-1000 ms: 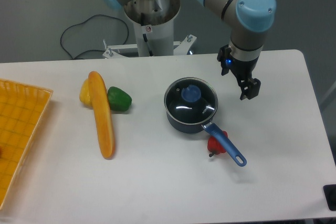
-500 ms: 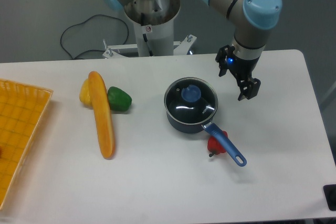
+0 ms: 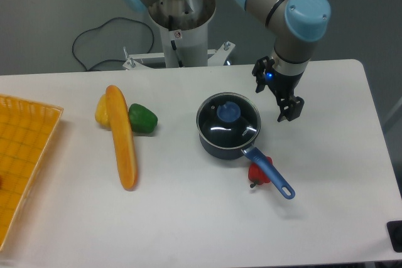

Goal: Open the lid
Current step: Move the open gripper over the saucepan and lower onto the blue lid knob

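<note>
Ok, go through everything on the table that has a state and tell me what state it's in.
lid: closed, seated on the saucepan.
saucepan: upright, covered.
tool: right of the lid, holding nothing; open or shut unclear.
basket: upright at the table's left edge.

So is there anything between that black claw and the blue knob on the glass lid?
No object: in the fixed camera view only bare white table and the lid's own glass separate gripper from knob.

lid (image 3: 228, 117): on saucepan (image 3: 221, 142), frame centre | gripper (image 3: 287, 110): right of lid, apart from it, finger spacing unclear | baguette (image 3: 121, 136): left | basket (image 3: 25, 155): far-left edge
</note>
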Action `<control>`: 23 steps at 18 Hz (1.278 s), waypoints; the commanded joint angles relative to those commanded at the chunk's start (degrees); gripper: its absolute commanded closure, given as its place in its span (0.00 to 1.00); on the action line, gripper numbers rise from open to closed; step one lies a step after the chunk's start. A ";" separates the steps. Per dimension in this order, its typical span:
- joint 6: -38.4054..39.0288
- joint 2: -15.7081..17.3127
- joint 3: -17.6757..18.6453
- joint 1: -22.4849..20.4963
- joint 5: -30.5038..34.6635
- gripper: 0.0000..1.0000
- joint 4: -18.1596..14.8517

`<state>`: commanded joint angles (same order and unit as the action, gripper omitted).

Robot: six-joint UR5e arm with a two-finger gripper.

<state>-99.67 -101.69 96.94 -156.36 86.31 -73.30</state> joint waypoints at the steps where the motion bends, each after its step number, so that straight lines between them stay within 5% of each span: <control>1: 0.35 0.09 0.44 0.09 0.00 0.00 0.09; 4: 4.38 0.00 0.79 1.40 0.00 0.00 1.22; 14: 11.42 0.44 6.76 5.10 2.45 0.00 13.52; 23: 12.31 2.81 10.63 6.94 3.96 0.00 13.80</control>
<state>-87.36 -98.88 107.57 -149.42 90.26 -59.50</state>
